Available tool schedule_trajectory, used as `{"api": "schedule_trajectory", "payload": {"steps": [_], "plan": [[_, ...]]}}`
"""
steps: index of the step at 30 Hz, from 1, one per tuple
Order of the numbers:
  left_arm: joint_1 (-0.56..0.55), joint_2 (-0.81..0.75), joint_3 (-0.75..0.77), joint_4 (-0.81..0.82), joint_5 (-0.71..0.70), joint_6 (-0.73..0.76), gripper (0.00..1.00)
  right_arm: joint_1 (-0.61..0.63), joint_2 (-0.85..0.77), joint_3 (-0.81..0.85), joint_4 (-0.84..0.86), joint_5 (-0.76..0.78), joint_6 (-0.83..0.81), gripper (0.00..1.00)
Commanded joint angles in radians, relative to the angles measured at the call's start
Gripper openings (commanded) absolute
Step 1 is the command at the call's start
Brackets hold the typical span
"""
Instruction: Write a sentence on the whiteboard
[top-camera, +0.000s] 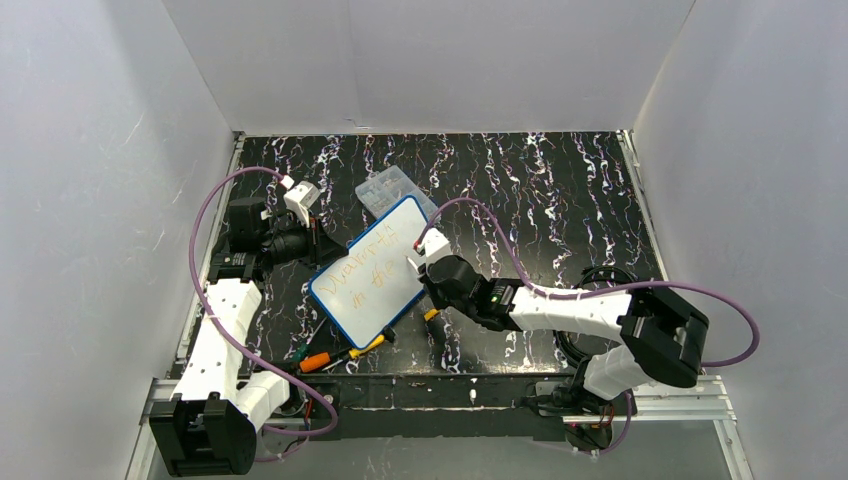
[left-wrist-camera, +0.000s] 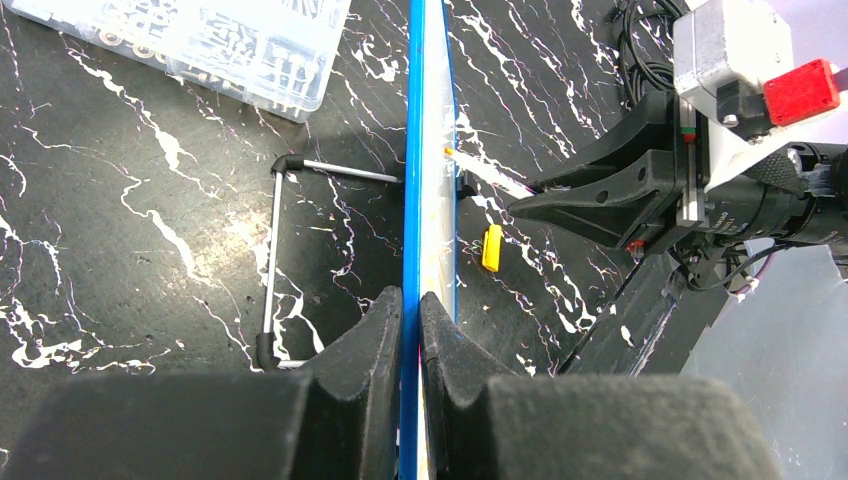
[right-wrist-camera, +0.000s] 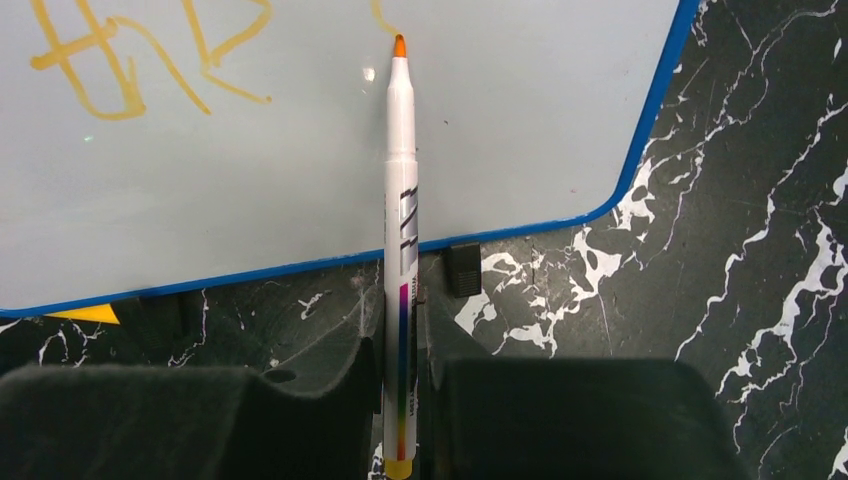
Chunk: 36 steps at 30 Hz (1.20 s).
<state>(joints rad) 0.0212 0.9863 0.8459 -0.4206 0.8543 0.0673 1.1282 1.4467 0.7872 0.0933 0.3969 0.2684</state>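
Note:
The whiteboard (top-camera: 352, 305), white with a blue rim, is held tilted above the table's middle left. My left gripper (top-camera: 318, 250) is shut on its left edge; in the left wrist view the board (left-wrist-camera: 428, 150) runs edge-on between the closed fingers (left-wrist-camera: 411, 320). The sentence (top-camera: 365, 270) shows as two slanted lines of orange writing, and a few of its strokes (right-wrist-camera: 130, 60) appear in the right wrist view. My right gripper (right-wrist-camera: 400, 345) is shut on a white marker (right-wrist-camera: 400, 200), whose orange tip (right-wrist-camera: 399, 45) touches the board (right-wrist-camera: 300, 150) beside the last stroke.
A clear compartment box (top-camera: 388, 188) lies behind the board. Below it are the board's metal-rod stand and a yellow cap (left-wrist-camera: 491, 247). An orange-handled tool (top-camera: 320, 360) and a yellow-handled one (top-camera: 365, 347) lie near the front edge. White walls enclose the table.

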Motion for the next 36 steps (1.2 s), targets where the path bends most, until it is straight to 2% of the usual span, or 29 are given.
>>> {"api": "schedule_trajectory", "payload": {"steps": [1, 21, 26, 31, 36], "plan": [[-0.007, -0.02, -0.002, -0.021, 0.034, 0.004, 0.0, 0.004, 0.021, 0.01, -0.03, 0.04, 0.025, 0.01], [-0.006, -0.022, -0.002, -0.021, 0.038, 0.004, 0.0, 0.037, 0.053, 0.023, -0.047, -0.037, 0.017, 0.01], [-0.006, -0.024, -0.003, -0.021, 0.038, 0.004, 0.0, 0.039, 0.042, 0.025, -0.06, 0.001, 0.028, 0.01], [-0.006, -0.024, -0.003, -0.02, 0.037, 0.003, 0.0, 0.039, -0.039, 0.006, -0.052, 0.072, 0.042, 0.01], [-0.006, -0.024, -0.002, -0.02, 0.035, 0.004, 0.0, 0.008, -0.065, 0.022, -0.045, 0.057, 0.01, 0.01]]}}
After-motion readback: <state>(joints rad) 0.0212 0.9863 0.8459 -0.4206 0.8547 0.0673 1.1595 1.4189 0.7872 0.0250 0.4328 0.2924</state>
